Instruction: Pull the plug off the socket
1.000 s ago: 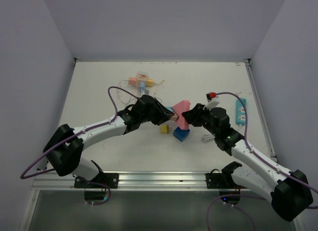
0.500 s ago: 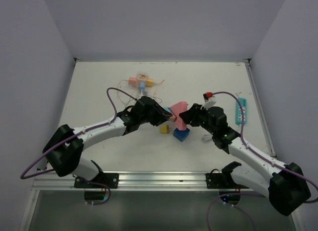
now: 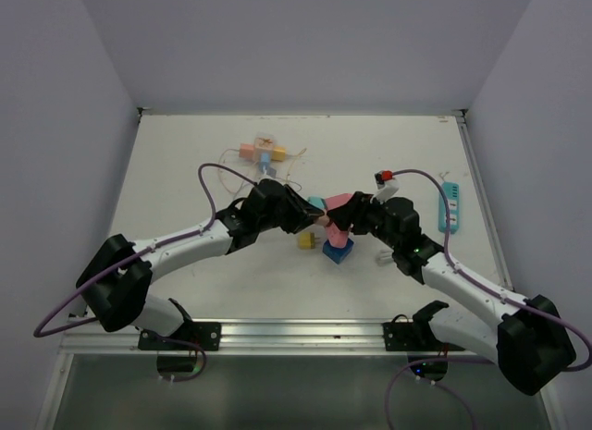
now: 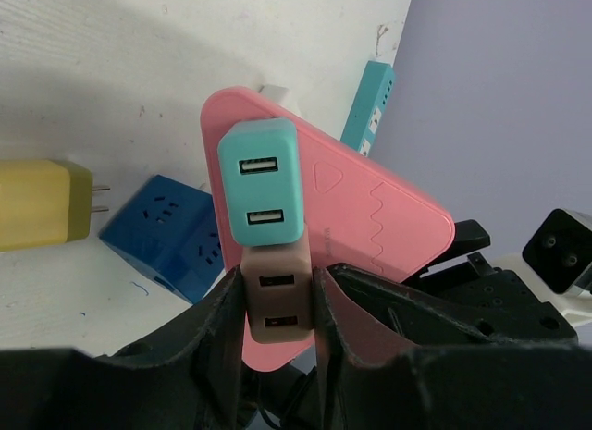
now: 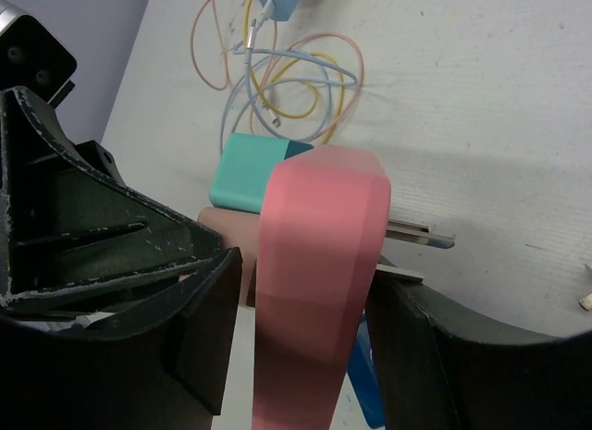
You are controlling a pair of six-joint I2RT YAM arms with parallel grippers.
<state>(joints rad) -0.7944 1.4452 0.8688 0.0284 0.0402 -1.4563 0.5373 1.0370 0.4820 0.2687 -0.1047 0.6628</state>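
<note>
A pink socket block [image 3: 339, 211] is held up off the table between the two arms, with a teal plug [image 4: 264, 194] and a brown plug [image 4: 277, 301] stuck in its face. My left gripper [image 4: 277, 277] is shut on the brown plug, one finger on each side of it. My right gripper [image 5: 305, 282] straddles the pink socket's [image 5: 319, 264] thin edge. It is open, with a gap showing between its left finger and the socket. In the top view the left gripper [image 3: 314, 217] and right gripper [image 3: 356, 217] meet at the socket.
Under the socket lie a blue cube socket [image 3: 338, 251] and a yellow plug [image 3: 305, 239]. A teal power strip [image 3: 449, 205] lies at the right. Coiled cables with small adapters [image 3: 264, 157] lie at the back, and a white plug [image 3: 384, 178] lies beside my right arm.
My right gripper's jaws have spread apart from the pink socket and that arm has shifted slightly left. My left gripper has tightened on the brown plug.
</note>
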